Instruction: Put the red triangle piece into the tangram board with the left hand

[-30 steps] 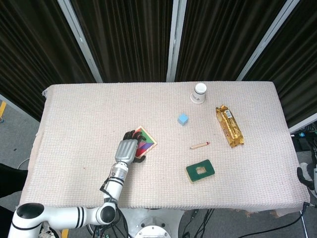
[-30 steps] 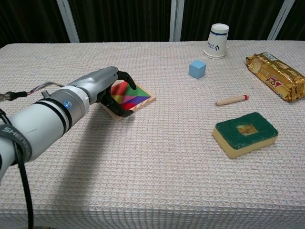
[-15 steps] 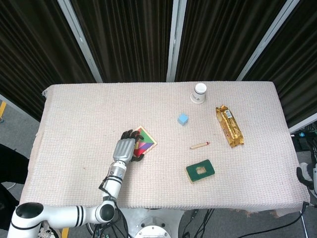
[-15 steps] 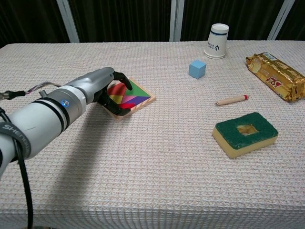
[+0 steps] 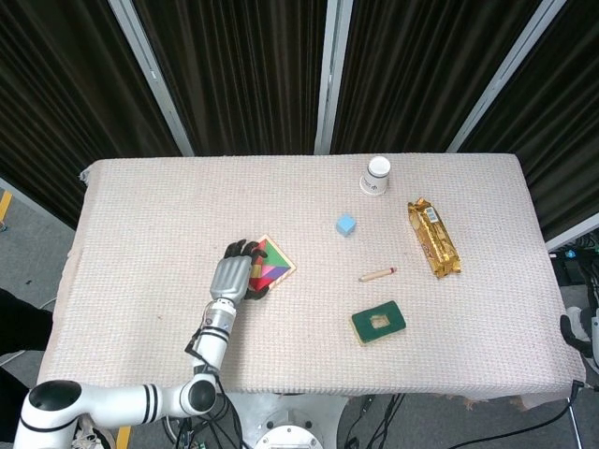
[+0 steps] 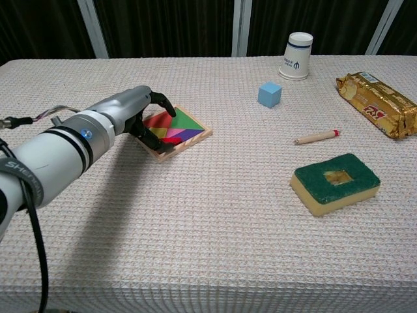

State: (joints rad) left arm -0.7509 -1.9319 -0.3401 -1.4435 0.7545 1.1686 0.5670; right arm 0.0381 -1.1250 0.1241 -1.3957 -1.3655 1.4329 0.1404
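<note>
The square wooden tangram board (image 5: 274, 263) (image 6: 187, 133) lies left of the table's middle, filled with coloured pieces. The red triangle piece (image 6: 156, 121) lies flat in the board's left part. My left hand (image 5: 234, 276) (image 6: 129, 112) hovers over the board's left corner, dark fingertips (image 6: 166, 107) curled down above the red piece; I see nothing pinched between them. My right hand (image 5: 577, 334) shows only as a dark shape off the table's right edge, its fingers unreadable.
A paper cup (image 6: 297, 55) stands at the back, a blue cube (image 6: 269, 94) in front of it. A wooden stick (image 6: 316, 137), a green-topped sponge (image 6: 335, 182) and a gold snack pack (image 6: 374, 104) lie on the right.
My left hand has drawn back to the left, away from the board's middle, uncovering more of the pieces. The board and the other objects have stayed put.
</note>
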